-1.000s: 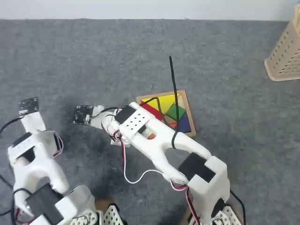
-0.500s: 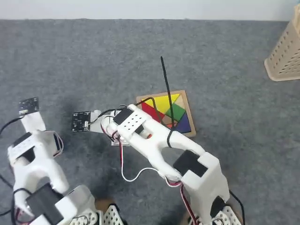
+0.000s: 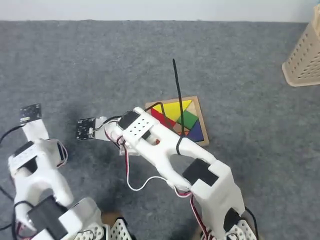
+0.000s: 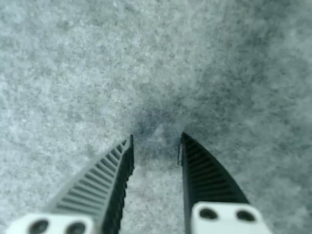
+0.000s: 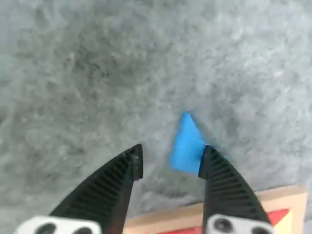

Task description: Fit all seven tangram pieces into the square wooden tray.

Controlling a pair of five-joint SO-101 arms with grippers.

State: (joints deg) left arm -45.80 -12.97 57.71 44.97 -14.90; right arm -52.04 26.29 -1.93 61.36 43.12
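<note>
Grey felt-like cloth covers the desk [image 3: 100, 60]. At the lower left of the high view, the left arm [image 3: 37, 170] sits folded back, well apart from the puzzle. Its hand [image 4: 157, 139] hangs over bare cloth with the fingers apart and nothing between them, most likely so that it leaves room for the other arm.

Toward the middle of the high view, the right arm [image 3: 165, 150] stretches across to the near-left corner of the wooden tray [image 3: 202, 120]. Its hand [image 5: 173, 151] is spread and points down at a loose blue piece [image 5: 187, 144]. The piece lies flat on the cloth just outside the tray's rim [image 5: 273, 199], with one dark finger [image 5: 217, 175] covering its edge. Whether that finger touches the piece cannot be told. The spread fingers suggest the hand is set to straddle the piece for a pick, not to push it.

Inside the tray lie a red piece [image 3: 161, 117], a yellow piece [image 3: 177, 107], a green piece [image 3: 188, 119] and a dark blue piece [image 3: 196, 131], with bare wood showing between some of them. The arm hides the near corner, so which gap waits for the loose piece cannot be told. A black cable [image 3: 177, 95] stands up over the tray.

At the upper right edge stands a beige perforated container [image 3: 305, 55], well apart from the task.
</note>
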